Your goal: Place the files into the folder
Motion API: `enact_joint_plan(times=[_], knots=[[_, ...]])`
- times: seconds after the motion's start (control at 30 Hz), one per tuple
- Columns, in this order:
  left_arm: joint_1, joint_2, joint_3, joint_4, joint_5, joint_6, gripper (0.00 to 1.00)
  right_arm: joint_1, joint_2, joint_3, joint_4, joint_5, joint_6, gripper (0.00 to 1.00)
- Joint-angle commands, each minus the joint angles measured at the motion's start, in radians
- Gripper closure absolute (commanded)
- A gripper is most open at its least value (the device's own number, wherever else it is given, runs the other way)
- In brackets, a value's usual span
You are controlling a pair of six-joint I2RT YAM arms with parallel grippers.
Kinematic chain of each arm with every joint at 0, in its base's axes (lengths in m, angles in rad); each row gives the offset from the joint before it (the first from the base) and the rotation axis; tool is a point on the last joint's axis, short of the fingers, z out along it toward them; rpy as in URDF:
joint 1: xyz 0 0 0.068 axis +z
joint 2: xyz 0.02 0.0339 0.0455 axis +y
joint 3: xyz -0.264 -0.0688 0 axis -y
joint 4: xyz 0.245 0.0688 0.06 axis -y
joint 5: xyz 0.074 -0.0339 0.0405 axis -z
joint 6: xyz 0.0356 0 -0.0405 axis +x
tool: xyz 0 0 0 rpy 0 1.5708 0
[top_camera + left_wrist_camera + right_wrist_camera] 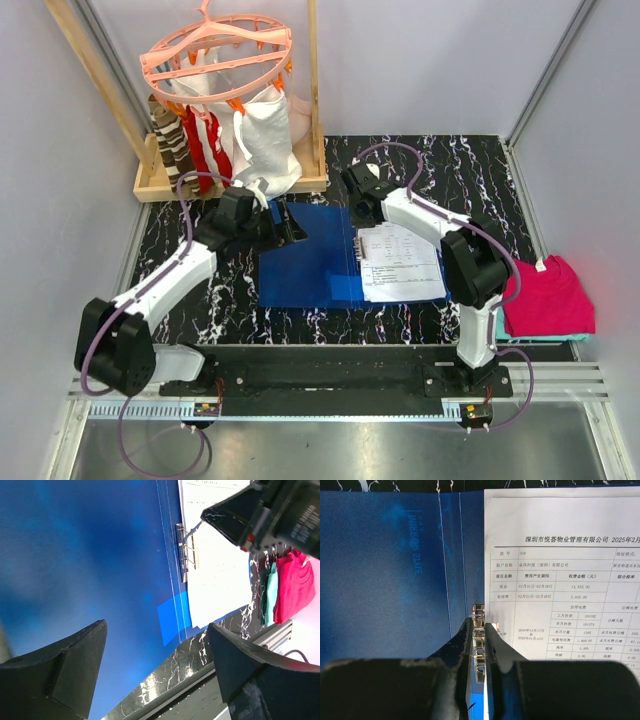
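Observation:
The blue folder (305, 260) lies open on the black marble table. The white printed files (400, 262) rest on its right half, beside the metal clip (358, 250) along the spine. My right gripper (358, 208) is at the folder's far edge and is shut on the metal clip (479, 630), with the files (560, 555) just to its right and the blue cover (385, 580) to its left. My left gripper (290, 228) hovers over the folder's far left corner, open and empty; in its wrist view (157, 650) the folder (75, 555), clip (184, 550) and files (220, 580) show.
A wooden rack (160, 180) at the back left holds a pink round hanger (215, 55), striped socks and a white cloth bag (265, 135). A folded magenta cloth (548, 295) lies on a teal cloth at the right edge, and shows in the left wrist view (295, 585).

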Motion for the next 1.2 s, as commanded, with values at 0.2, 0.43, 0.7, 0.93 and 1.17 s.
enact_joint_plan(times=[0.2, 0.43, 0.7, 0.93, 1.17], knots=[[-0.023, 0.123, 0.069, 0.143, 0.049, -0.13, 0.15, 0.047, -0.171, -0.192, 0.156, 0.095, 0.022, 0.89], [-0.034, 0.261, 0.113, 0.197, 0.076, -0.23, 0.19, 0.078, -0.26, -0.322, 0.242, 0.147, 0.021, 0.9], [-0.078, 0.425, 0.233, 0.249, 0.108, -0.286, 0.28, 0.104, -0.342, -0.477, 0.356, 0.19, 0.018, 0.92], [-0.11, 0.509, 0.271, 0.297, 0.101, -0.344, 0.33, 0.116, -0.386, -0.577, 0.476, 0.199, -0.048, 0.92], [-0.11, 0.511, 0.259, 0.306, 0.038, -0.39, 0.33, 0.115, -0.352, -0.556, 0.612, 0.171, -0.203, 0.97]])
